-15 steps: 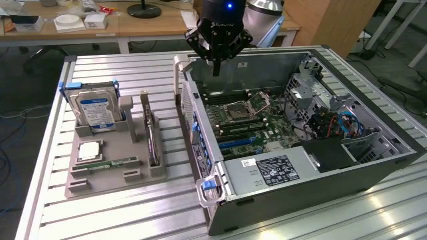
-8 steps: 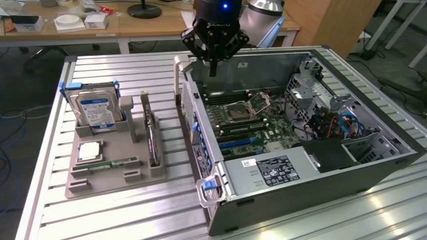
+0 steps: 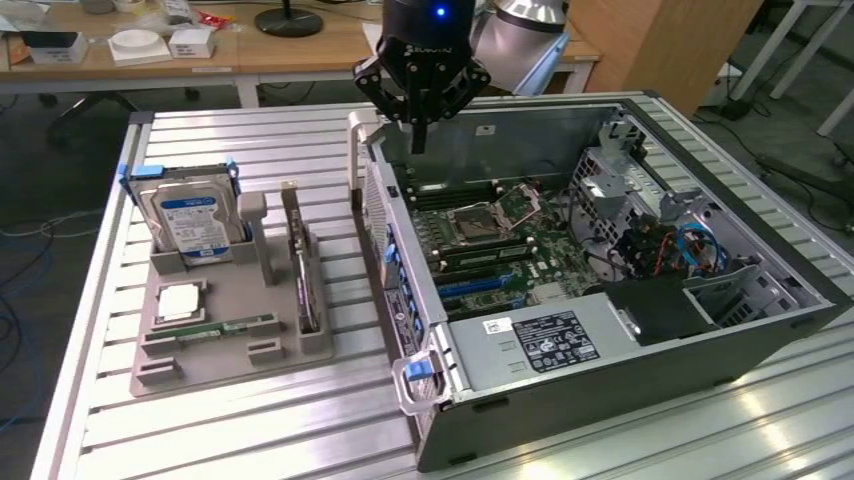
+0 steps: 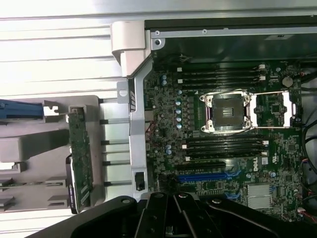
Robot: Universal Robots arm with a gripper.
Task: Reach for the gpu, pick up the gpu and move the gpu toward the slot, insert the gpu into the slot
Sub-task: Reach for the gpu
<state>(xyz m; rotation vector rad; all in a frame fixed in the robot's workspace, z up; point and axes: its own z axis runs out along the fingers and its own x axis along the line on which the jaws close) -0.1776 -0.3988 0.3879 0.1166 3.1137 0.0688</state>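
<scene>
**Insp. A:** Right, gpu (image 3: 307,285) first. Where is it?

**Insp. B:** It's untouched, standing on edge in a groove of the grey holder (image 3: 220,355), outside the PC case (image 3: 747,300). Rel. to the gripper (image 3: 418,142) it sits lower, off toward the exterior view's left, and well apart. The wrist view agrees: the card (image 4: 79,148) lies beyond the case wall from the gripper (image 4: 173,208).

**Insp. A:** Gripper condition?

**Insp. B:** Fingers are pressed together with nothing between them. It hangs near the case wall facing the grey holder, over the motherboard's edge.

**Insp. A:** Slot?

**Insp. B:** It's vacant. I take it to be the blue strip (image 3: 474,287) on the board, below the gripper and on the side away from the gpu. Same strip in the wrist view (image 4: 208,176), near the fingers. The case wall stands between card and slot.

**Insp. A:** So which step is this?

**Insp. B:** Reach, in my judgement, at the very start. No pick, no insert.

**Insp. A:** Recs for doing the reach properly?

**Insp. B:** My opinion only:
- Spread the fingers before descending, not at the card.
- Line the wrist up with the card's long edge.
- Approach from straight above.
- Grip across the thin faces near mid-length, so the card doesn't swing.
- Keep clear of the hard drive (image 3: 187,215) next to it in the same holder, and of the holder's posts.
- Main risk: clipping the case wall if the traverse is too low.
</scene>
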